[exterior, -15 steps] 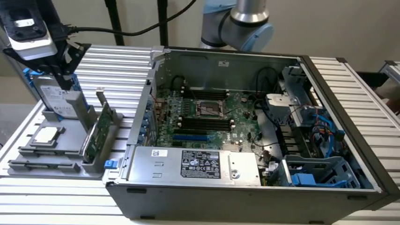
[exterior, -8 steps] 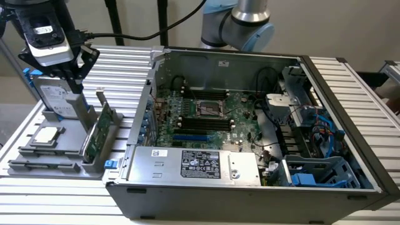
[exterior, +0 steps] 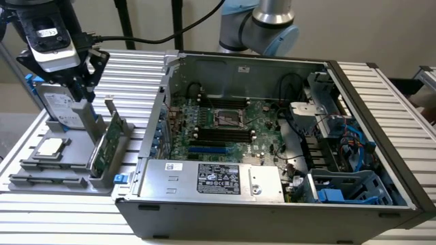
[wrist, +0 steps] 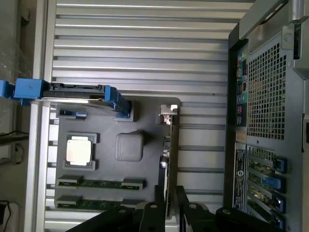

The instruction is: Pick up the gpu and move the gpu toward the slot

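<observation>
The gpu [exterior: 107, 139] is a thin green card with a silver bracket at one end, standing on edge in a grey holder tray [exterior: 41, 176] at the exterior view's left. In the wrist view the gpu [wrist: 169, 145] appears edge-on, bracket end [wrist: 168, 110] farthest from the camera. My gripper [exterior: 85, 94] hangs above the tray, a little higher than the card. Its black fingers [wrist: 158, 209] are apart, and my gripper [wrist: 169, 205] lines up over the card's edge without touching it. The open computer case holds a motherboard with blue card slots [exterior: 206, 151].
A silver hard drive with blue rails [exterior: 58, 104] stands beside my gripper. A square silver chip [exterior: 52, 147] and memory sticks [wrist: 99, 183] lie in the tray. The case wall [exterior: 158, 122] rises just past the card. A power supply [exterior: 211, 178] sits at the case front.
</observation>
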### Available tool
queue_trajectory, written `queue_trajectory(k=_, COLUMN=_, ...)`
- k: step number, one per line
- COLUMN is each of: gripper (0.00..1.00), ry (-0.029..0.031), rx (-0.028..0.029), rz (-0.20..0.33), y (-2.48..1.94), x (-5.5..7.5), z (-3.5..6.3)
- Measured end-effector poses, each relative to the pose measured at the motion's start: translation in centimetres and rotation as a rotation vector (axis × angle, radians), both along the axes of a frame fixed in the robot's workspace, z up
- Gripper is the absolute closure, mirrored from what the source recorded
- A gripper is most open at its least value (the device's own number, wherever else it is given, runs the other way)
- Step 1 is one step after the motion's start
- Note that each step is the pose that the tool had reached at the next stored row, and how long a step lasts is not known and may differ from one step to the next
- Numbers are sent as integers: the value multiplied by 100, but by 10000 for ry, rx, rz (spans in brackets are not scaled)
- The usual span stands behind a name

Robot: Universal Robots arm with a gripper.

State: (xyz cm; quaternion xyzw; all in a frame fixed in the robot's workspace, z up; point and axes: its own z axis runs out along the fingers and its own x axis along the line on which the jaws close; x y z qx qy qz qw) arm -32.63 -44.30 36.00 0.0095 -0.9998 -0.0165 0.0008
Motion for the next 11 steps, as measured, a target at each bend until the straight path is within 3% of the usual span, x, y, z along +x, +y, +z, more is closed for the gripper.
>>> queue_trajectory(k=3, gripper=64, ry=0, rx=0, rz=0, y=0, x=0, z=0)
queue_trajectory(k=7, gripper=46, ry=-2, rx=0, rz=0, y=0, x=0, z=-21)
queue_trajectory(k=11, gripper=46, ry=-9, rx=-1, rz=-3, y=-2, x=0, z=-93)
